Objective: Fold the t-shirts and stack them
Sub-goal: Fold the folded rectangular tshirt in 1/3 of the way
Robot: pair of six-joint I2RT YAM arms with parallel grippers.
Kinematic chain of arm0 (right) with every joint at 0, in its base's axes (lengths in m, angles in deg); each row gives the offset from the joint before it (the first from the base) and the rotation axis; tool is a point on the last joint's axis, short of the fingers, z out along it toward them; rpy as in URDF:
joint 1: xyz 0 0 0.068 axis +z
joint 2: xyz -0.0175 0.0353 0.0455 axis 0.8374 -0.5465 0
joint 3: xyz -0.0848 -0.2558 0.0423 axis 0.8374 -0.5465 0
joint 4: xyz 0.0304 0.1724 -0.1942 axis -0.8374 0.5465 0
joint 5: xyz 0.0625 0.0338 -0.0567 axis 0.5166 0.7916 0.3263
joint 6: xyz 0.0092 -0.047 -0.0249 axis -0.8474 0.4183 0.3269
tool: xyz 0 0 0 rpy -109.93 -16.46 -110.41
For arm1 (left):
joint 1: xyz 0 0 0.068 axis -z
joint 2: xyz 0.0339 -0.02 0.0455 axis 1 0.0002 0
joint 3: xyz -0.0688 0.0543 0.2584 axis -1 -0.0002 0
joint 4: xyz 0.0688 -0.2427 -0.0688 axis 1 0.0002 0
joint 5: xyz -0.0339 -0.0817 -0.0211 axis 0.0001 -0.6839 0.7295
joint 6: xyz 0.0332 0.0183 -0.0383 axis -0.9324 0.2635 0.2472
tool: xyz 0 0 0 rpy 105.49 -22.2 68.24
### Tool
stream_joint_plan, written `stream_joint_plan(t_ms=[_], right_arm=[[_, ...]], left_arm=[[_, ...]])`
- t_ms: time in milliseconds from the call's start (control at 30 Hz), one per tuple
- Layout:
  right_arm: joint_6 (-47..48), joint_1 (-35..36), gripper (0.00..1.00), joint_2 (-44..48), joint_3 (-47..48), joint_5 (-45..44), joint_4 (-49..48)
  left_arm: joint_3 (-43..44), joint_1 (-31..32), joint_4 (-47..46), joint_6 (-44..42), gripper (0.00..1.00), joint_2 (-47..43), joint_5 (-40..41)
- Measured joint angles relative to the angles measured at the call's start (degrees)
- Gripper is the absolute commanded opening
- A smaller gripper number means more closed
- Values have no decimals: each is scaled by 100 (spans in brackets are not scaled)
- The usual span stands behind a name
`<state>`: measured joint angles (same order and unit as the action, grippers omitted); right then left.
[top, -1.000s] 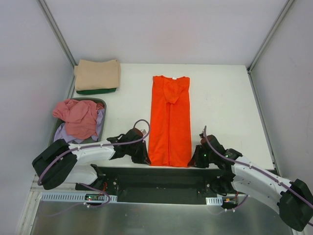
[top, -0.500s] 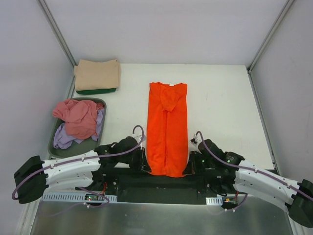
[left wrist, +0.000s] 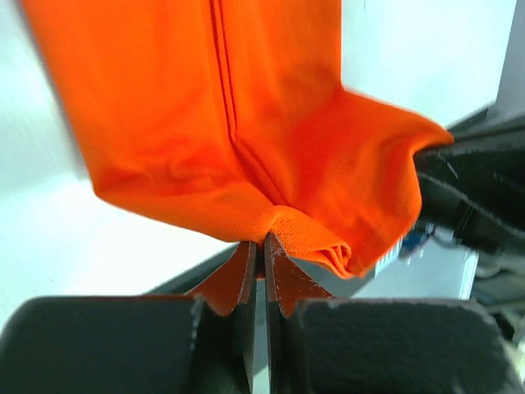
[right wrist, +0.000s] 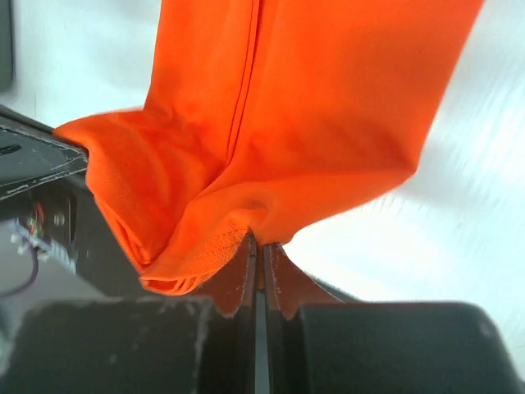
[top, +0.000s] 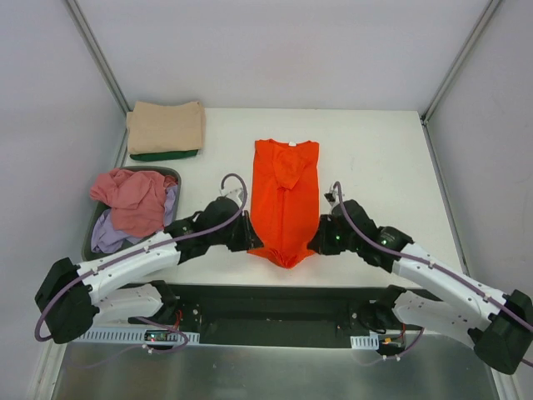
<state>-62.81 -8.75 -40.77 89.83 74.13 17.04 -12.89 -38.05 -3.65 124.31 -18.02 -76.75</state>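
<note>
Two robot arms hold the near end of a bright orange t-shirt [top: 286,196], which lies lengthwise down the middle of the white table [top: 383,167] with its collar toward the table's far edge. The left gripper [top: 247,242] is pinched tight on the shirt's near left corner. The right gripper [top: 321,244] is clamped the same way on the near right corner. The hem sags in a loose fold between them, short of the table's near edge. The left wrist view shows the left gripper [left wrist: 262,254] with its jaws pressed together on a nip of orange cloth [left wrist: 205,107]. The right wrist view shows the right gripper [right wrist: 260,250] shut on the other corner of the shirt [right wrist: 328,107]. A folded tan t-shirt [top: 166,127] sits on a folded dark green t-shirt [top: 165,154] at the table's far left corner. A dark grey basket [top: 172,177] stands at the table's left edge. It holds a crumpled pink t-shirt [top: 133,200] on top of a lilac t-shirt [top: 112,232].
</note>
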Motion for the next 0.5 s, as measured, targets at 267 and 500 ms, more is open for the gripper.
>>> stream_joint_plan(t_ms=[267,500], right_arm=[[538,-667,1,-1268,1233,-704,-15],[876,-1104,1,-1735,1775,-911,-42]], left_arm=[[1128,-997,116,-691,0,955,177],[1919,-1351,118,-1134,0,1696,157]])
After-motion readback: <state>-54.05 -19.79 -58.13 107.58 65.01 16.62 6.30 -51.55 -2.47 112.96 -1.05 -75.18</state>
